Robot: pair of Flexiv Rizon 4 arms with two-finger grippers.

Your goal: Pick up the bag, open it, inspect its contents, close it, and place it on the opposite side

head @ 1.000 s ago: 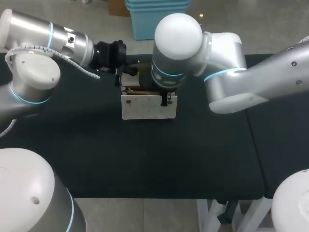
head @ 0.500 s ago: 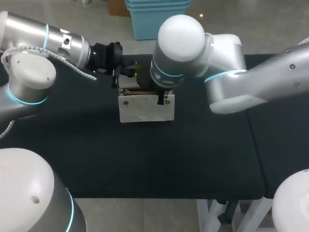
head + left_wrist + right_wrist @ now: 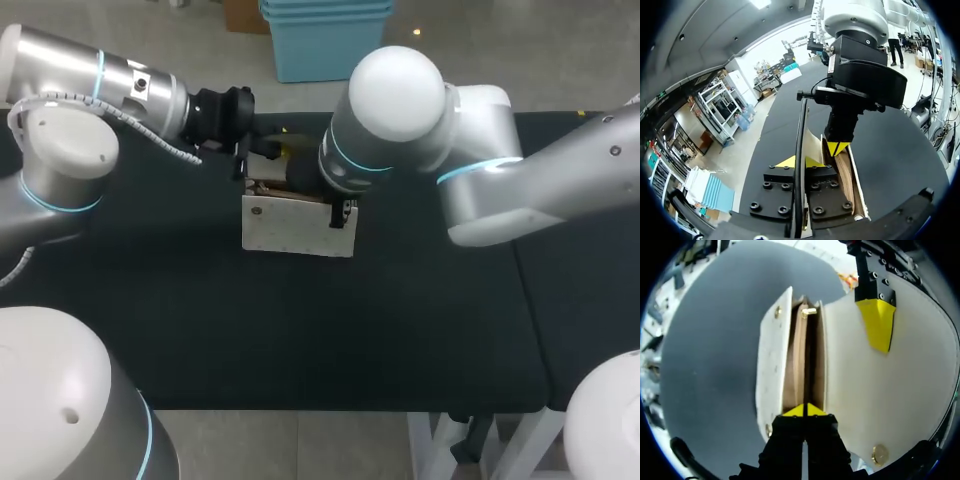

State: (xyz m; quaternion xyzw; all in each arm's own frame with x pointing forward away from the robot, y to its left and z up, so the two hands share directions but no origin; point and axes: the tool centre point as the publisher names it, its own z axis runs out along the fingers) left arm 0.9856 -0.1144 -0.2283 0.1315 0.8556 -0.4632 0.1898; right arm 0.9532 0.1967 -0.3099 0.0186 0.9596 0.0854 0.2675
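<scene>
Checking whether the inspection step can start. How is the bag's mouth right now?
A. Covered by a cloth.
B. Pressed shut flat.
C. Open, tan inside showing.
C: in the right wrist view the bag gapes, its white walls apart and tan lining visible between them just ahead of the right gripper.

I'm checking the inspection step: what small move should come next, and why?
Probably ease the left gripper and right gripper slightly apart: the left seems to pinch the raised flap, and the right sits shut between the walls of the bag, whose mouth shows only a narrow tan slit, too little to inspect.
</scene>
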